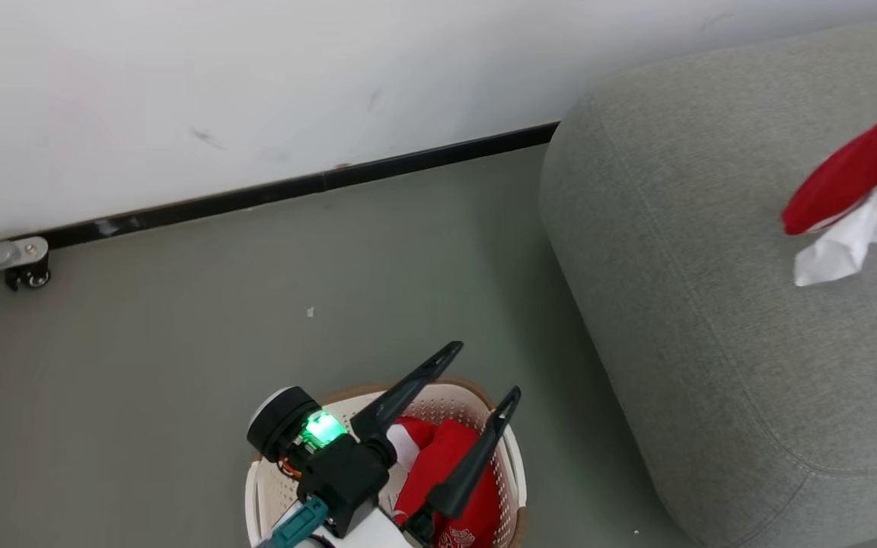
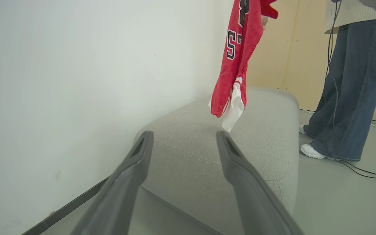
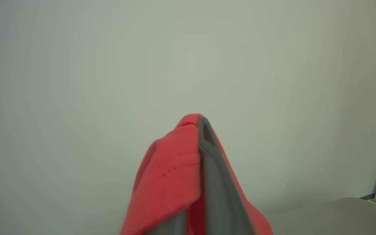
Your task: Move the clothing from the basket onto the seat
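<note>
The right gripper [image 3: 198,127] is clamped on a fold of a red jersey [image 2: 237,65], its two fingers pressed together with the cloth pinched between them. The jersey hangs straight down from that grip, long axis vertical, with its white-trimmed lower end over the top of the grey seat [image 1: 712,342], well inside the rounded corner nearest the wall. The hem looks just clear of the cushion, though I cannot tell whether it brushes it. So the drop, as I judge it, is simply downward: the seat lies directly below the cloth, and the right arm is the one over it.

The left gripper [image 1: 484,371] stands with its fingers wide apart and empty, above the basket [image 1: 511,464] on the floor, just off the seat's front edge. More red clothing [image 1: 446,472] lies bunched inside the basket, under that gripper.

Counted: one seat, one basket, two grippers, one jersey in the air. The heap in the basket is at least one garment; how many I cannot say. One person in jeans [image 2: 348,91] stands beyond the seat's far edge.
</note>
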Controlling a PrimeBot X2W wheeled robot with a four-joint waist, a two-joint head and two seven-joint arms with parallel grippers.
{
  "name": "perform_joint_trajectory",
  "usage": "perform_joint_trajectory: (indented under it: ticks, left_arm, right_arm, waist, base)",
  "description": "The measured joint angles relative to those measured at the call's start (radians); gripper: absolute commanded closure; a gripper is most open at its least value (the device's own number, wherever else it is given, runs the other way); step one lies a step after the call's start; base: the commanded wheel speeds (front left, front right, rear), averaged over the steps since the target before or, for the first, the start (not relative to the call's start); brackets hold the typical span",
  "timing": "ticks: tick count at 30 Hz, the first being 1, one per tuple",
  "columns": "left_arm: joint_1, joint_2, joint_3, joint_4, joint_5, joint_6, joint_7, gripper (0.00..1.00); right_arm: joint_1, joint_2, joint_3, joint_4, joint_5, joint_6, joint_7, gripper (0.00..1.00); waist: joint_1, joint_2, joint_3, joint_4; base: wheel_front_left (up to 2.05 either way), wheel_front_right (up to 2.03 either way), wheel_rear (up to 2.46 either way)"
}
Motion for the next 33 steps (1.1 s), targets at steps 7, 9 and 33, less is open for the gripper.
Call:
perform_joint_trajectory:
  ticks: [7,9,33]
  left_arm:
    - [-0.022,0.0,-0.033,-0.04,0.022,0.0,0.021,0.0]
    - [-0.024,-0.001,-0.046,-0.052,0.027,-0.002,0.03,0.0]
    - [-0.179,-0.022,-0.195,-0.071,0.04,-0.06,0.077,0.0]
  right_arm:
    - [-0.01,-0.063,-0.063,0.138,-0.018,0.0,0.005,1.0]
    - [-0.009,-0.085,-0.067,0.16,-0.04,0.0,-0.006,1.0]
    - [0.167,0.018,-0.05,0.343,-0.032,0.0,-0.127,1.0]
  waist:
    - [0.0,0.0,0.045,0.046]
    - [0.0,0.0,0.059,0.059]
    - [0.0,0.0,0.241,0.122]
  base:
    - [0.0,0.0,0.0]
    - [0.0,0.0,0.0]
    - [0.0,0.0,0.0]
